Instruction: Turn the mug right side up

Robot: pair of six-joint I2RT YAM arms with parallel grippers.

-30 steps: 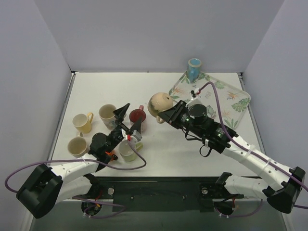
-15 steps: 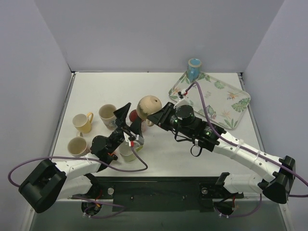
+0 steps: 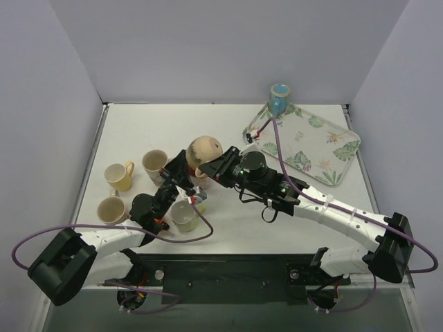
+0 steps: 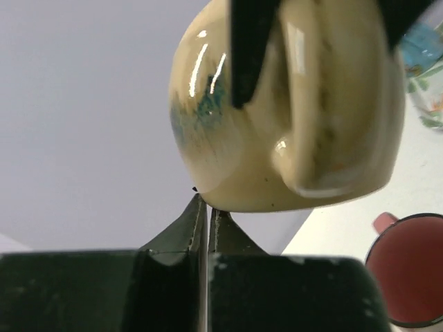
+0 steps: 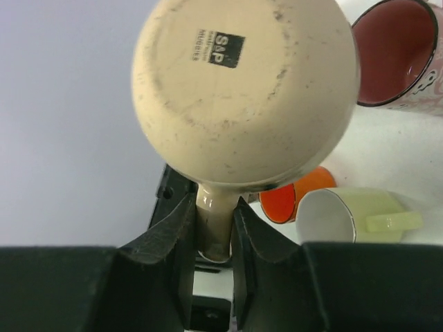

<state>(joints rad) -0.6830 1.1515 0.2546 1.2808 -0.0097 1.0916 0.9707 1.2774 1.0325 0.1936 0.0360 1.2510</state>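
The cream mug (image 3: 203,149) hangs in the air above the table's middle, tilted with its base up and its mouth turned down. My right gripper (image 3: 220,168) is shut on the mug's handle (image 5: 214,228); the right wrist view looks straight at the stamped base (image 5: 242,90). From below, my left gripper (image 3: 184,174) reaches the mug (image 4: 291,104). Its fingers are closed to a thin slit, and the left gripper (image 4: 206,206) only touches the mug's lower edge at the tips.
Under the held mug stand a red-lined mug (image 5: 394,55), an orange cup (image 5: 291,200) and a pale green mug (image 3: 183,218). Three more light mugs (image 3: 119,175) sit at the left. A leaf-print tray (image 3: 339,149) and a blue cup (image 3: 279,99) are at the back right.
My right arm has carried the mug leftward from near the tray to above the left gripper. My left gripper, wide open before, has closed at the mug's lower edge.
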